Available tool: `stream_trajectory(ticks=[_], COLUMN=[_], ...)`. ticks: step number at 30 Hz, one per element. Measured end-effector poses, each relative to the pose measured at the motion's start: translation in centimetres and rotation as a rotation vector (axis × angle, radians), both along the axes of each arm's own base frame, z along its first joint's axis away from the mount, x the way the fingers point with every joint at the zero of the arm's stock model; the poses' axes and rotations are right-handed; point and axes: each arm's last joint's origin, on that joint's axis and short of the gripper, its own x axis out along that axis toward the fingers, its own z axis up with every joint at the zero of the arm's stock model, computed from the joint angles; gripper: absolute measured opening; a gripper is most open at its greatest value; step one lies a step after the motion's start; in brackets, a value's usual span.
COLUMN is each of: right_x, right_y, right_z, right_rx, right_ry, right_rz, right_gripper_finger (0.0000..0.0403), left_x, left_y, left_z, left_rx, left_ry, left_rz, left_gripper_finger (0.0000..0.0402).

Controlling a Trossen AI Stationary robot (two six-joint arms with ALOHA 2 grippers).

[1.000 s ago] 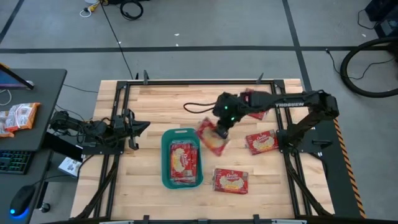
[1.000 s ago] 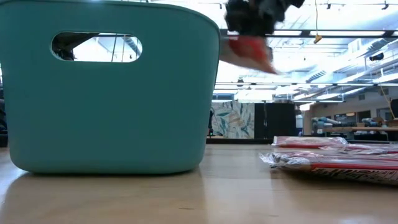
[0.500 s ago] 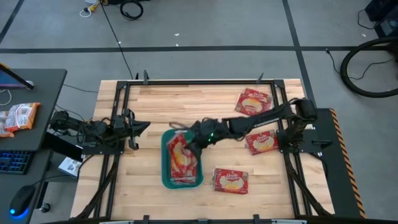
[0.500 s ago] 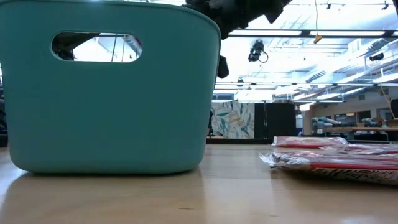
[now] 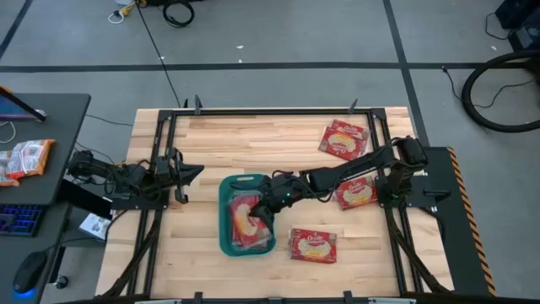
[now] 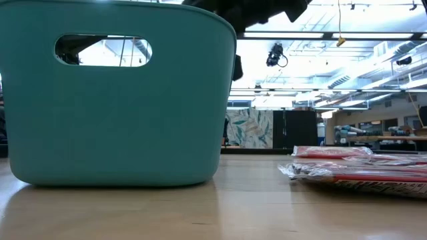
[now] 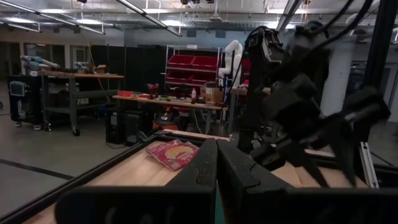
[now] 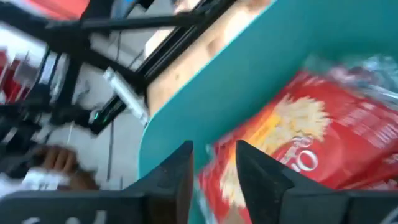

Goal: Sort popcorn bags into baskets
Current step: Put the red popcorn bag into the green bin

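Note:
The teal basket (image 5: 224, 221) stands at mid-table and fills the left of the low view (image 6: 120, 113). It holds red popcorn bags (image 5: 246, 223). My right gripper (image 5: 267, 208) reaches into it from the table's right and is letting go of the top bag (image 8: 298, 137). At least four more bags lie flat on the table: far right (image 5: 343, 139), right, partly under the arm (image 5: 358, 194), and near the basket (image 5: 313, 245). My left gripper (image 5: 191, 173) waits shut left of the basket, holding nothing (image 7: 216, 155). My right gripper is opening its two fingers to let go of the top popcorn bag. It comes slanting down from the table's right. The bag sits tilted inside the basket on the bags beneath it; the fingers hide how much of the edge they cover.
The basket's wall (image 8: 205, 106) rises close around the right gripper. The black frame rails (image 5: 160, 203) run along the table's left and right sides. An orange-and-white snack packet (image 5: 25, 159) lies on the side desk, off the table. Bare wood lies far of the basket (image 5: 253, 135).
The right gripper carried a bag from above the table right of the basket, leftward and down into the basket, then a little toward the near edge. The bag hung tilted in the air before; now it lies inside the basket on the others. The arm has stretched low across the table.

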Motion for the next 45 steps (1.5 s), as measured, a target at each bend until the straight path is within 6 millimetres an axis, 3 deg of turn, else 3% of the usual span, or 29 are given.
stream_trajectory(ticks=[6,13,20,26,33,39,45], right_x=[-2.8,-6.5,-9.5,-10.4,-9.6,-9.2,-8.5], right_y=[0.1,4.3,10.0,13.8,17.7,19.0,19.9], right_z=[2.2,0.6,-0.9,-4.1,-4.3,-5.7,-6.6], right_rx=[-0.083,-0.330,-0.540,-0.557,-0.761,-0.832,-0.769], right_ry=[0.080,0.360,0.429,0.500,0.490,0.705,0.765], right_rz=[0.235,0.201,0.190,0.264,0.347,0.350,0.385], right_gripper_finger=[0.0138,0.0126,0.0125,0.0120,0.0118,0.0132,0.0190], left_x=[0.0,0.0,0.0,0.0,0.0,0.0,0.0], left_y=[0.0,0.0,0.0,0.0,0.0,0.0,0.0], left_z=[0.0,0.0,0.0,0.0,0.0,0.1,0.1], left_rx=[-0.001,-0.001,0.001,0.001,0.000,0.022,0.036], left_ry=[-0.002,-0.001,0.003,0.002,-0.002,0.001,0.006], left_rz=[-0.001,-0.001,0.000,0.000,0.002,0.009,0.013], left_gripper_finger=[0.0007,0.0007,0.0007,0.0007,0.0007,0.0007,0.0007])
